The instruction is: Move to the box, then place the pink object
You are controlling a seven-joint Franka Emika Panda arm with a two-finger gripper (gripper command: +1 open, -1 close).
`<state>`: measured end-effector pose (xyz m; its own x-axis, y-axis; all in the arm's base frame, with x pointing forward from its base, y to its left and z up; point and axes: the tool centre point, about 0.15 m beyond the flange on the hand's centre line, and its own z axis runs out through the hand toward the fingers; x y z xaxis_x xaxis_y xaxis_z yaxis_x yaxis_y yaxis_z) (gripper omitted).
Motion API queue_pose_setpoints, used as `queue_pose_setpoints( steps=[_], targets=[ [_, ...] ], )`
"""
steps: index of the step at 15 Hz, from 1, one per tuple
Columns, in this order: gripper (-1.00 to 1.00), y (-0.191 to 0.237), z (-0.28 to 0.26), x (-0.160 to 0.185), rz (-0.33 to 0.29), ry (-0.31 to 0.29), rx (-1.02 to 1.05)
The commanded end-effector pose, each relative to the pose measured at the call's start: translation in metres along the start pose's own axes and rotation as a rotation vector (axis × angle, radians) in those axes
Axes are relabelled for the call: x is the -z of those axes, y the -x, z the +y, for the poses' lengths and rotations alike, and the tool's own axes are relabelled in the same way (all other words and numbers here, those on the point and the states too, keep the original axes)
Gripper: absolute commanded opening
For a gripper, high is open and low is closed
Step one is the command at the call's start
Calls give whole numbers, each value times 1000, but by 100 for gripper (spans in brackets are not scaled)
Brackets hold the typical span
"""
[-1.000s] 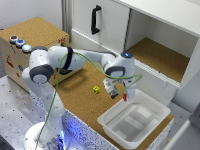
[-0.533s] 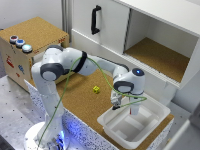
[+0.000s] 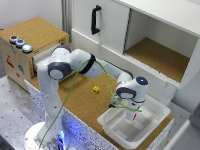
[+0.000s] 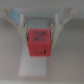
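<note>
The claw (image 3: pixel 133 117) hung inside the white box (image 3: pixel 155 106), its fingers (image 4: pixel 57 27) clamped on the pink object (image 4: pixel 40 42), which sat squarely between them. A yellow cube (image 3: pixel 96 90) lay on the bench (image 3: pixel 75 102) well apart.

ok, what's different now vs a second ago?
The gripper swung toward the exterior view's right and came down over the box, still holding the pink object between its fingers. Nothing released. Yellow cube, box and cabinet stayed put.
</note>
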<state>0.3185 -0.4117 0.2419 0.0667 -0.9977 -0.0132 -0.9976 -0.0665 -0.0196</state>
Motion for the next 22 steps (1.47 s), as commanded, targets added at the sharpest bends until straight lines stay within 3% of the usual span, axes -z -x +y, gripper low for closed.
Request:
queue_pose_setpoints(
  steps=[1,5,10,13,14,20,22],
  targets=[
    [100,15,-4,10,-36,-43,-12],
    [100,41,-19,51,21,-97,45],
    [100,96,-37,93,60,-97,197],
    [100,137,-42,128,143,-83,266],
    [100,155,-47,136,143,-92,321],
    [100,225,-68,148,179,-52,564],
    [100,253,-76,139,146,-52,692]
  ],
)
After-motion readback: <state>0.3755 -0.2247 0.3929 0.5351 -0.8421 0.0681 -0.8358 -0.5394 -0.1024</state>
